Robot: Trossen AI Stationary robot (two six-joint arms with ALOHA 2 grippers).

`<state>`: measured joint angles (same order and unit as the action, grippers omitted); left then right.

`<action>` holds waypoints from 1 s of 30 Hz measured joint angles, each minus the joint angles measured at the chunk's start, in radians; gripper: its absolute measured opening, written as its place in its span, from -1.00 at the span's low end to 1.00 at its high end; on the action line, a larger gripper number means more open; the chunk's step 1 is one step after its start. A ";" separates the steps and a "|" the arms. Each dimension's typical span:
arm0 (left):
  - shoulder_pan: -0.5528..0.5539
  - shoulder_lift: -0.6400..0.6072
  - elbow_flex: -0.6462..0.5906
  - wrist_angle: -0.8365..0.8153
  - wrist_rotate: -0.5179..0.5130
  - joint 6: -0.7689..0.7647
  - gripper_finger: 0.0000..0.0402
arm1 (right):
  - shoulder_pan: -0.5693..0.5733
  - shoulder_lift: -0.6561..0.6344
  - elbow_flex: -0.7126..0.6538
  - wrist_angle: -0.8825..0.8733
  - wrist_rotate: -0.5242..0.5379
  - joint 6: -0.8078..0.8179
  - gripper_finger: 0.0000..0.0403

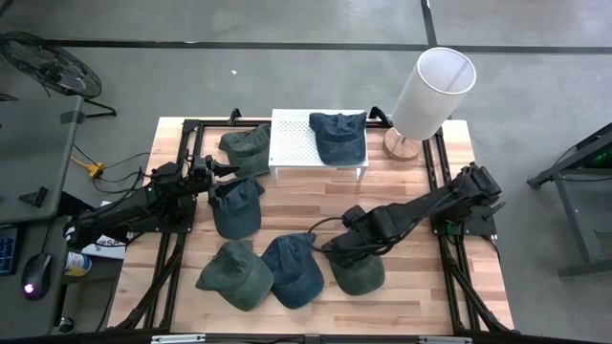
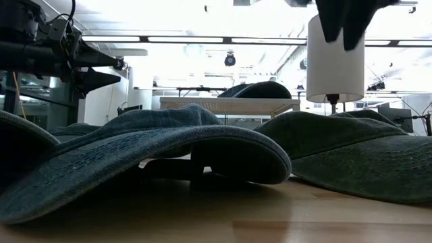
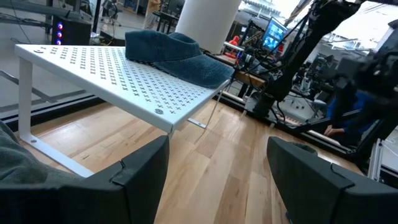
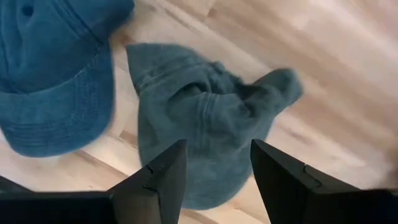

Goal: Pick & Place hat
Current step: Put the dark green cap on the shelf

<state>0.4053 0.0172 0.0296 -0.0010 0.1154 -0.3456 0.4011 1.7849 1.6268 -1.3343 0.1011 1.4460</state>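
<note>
Denim caps are lying spread over the wooden tabletop (image 1: 411, 182), and the right gripper (image 1: 337, 250) is hovering with its fingers apart directly above a green hat (image 4: 205, 118) at the front right, just beside a blue hat (image 1: 292, 268) and not touching it; another blue hat (image 1: 339, 136) is resting on the white perforated shelf (image 1: 292, 143) at the back, beside a white lamp (image 1: 430, 96). Over at the left edge, the left gripper (image 1: 222, 172) is waiting with its fingers spread wide, near a dark hat (image 1: 236, 205).
</note>
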 joint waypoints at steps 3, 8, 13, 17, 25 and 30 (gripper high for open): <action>0.000 0.000 0.000 0.000 0.000 0.000 0.33 | 0.000 -0.032 -0.087 0.091 -0.024 0.042 -0.16; 0.000 0.000 0.000 0.000 0.000 0.000 0.33 | 0.000 -0.051 -0.198 0.233 -0.035 0.051 -0.16; 0.000 0.000 0.000 0.000 0.000 0.000 0.33 | 0.004 -0.053 -0.291 0.329 -0.056 0.067 -0.16; 0.000 0.000 0.000 0.000 0.000 0.000 0.33 | 0.006 -0.053 -0.341 0.389 -0.052 0.072 -0.16; 0.000 0.000 0.000 0.000 0.000 0.000 0.33 | 0.052 -0.051 -0.367 0.444 -0.021 0.091 -0.16; 0.000 0.000 0.000 0.000 0.000 0.000 0.33 | 0.086 -0.050 -0.367 0.433 0.031 0.109 -0.13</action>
<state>0.4053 0.0173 0.0296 -0.0010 0.1149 -0.3457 0.4872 1.7351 1.2602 -0.9018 0.1322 1.5551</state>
